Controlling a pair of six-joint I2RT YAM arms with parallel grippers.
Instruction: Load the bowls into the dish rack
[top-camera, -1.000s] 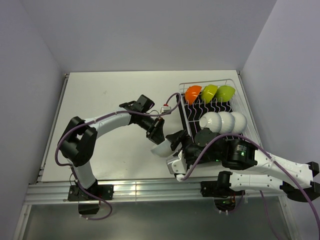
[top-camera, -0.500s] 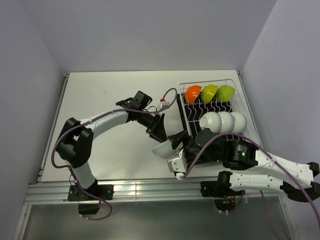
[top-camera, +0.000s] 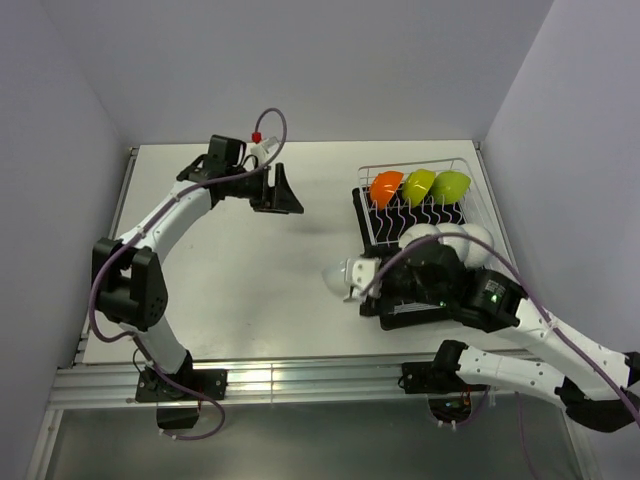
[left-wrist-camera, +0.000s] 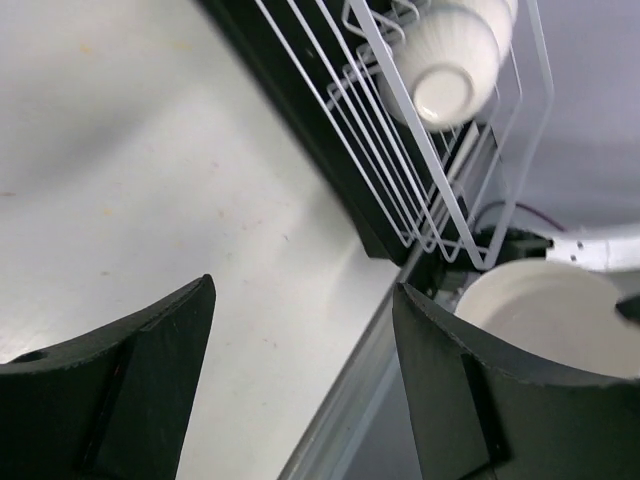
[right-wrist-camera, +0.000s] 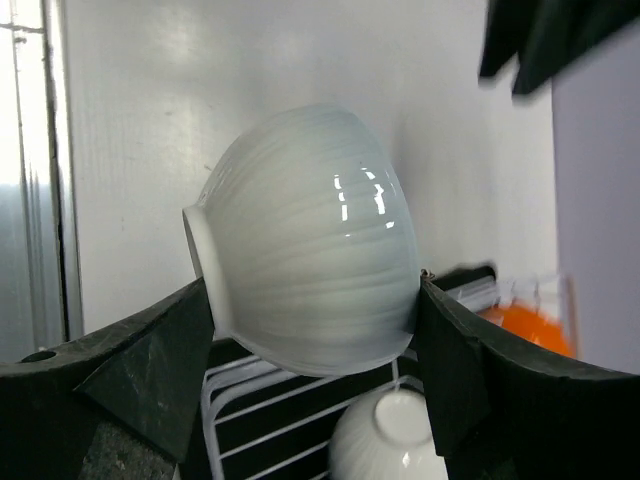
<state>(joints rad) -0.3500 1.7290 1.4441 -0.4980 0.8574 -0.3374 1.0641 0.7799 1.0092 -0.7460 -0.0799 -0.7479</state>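
Note:
My right gripper (top-camera: 350, 280) (right-wrist-camera: 312, 305) is shut on a white ribbed bowl (top-camera: 334, 275) (right-wrist-camera: 310, 230), held on its side above the table, just left of the dish rack (top-camera: 470, 205) (right-wrist-camera: 255, 400). In the rack stand an orange bowl (top-camera: 385, 187) (right-wrist-camera: 530, 325), two lime green bowls (top-camera: 418, 185) (top-camera: 451, 185) and a row of white bowls (top-camera: 450, 237) (right-wrist-camera: 385, 435) (left-wrist-camera: 445, 60). My left gripper (top-camera: 283, 191) (left-wrist-camera: 300, 370) is open and holds nothing, far back left of the rack. The left wrist view shows the held bowl (left-wrist-camera: 545, 310) nearer than the rack (left-wrist-camera: 400, 170).
The white table (top-camera: 230, 280) ends in a metal rail (top-camera: 250, 375) at the near edge. Grey walls close in on the left, back and right. The right arm's body covers the near half of the rack. My left gripper shows blurred (right-wrist-camera: 540, 40) in the right wrist view.
My left gripper has opened, let go of the white bowl and drawn back to the far left. The right gripper keeps the bowl and has carried it a little toward the rack.

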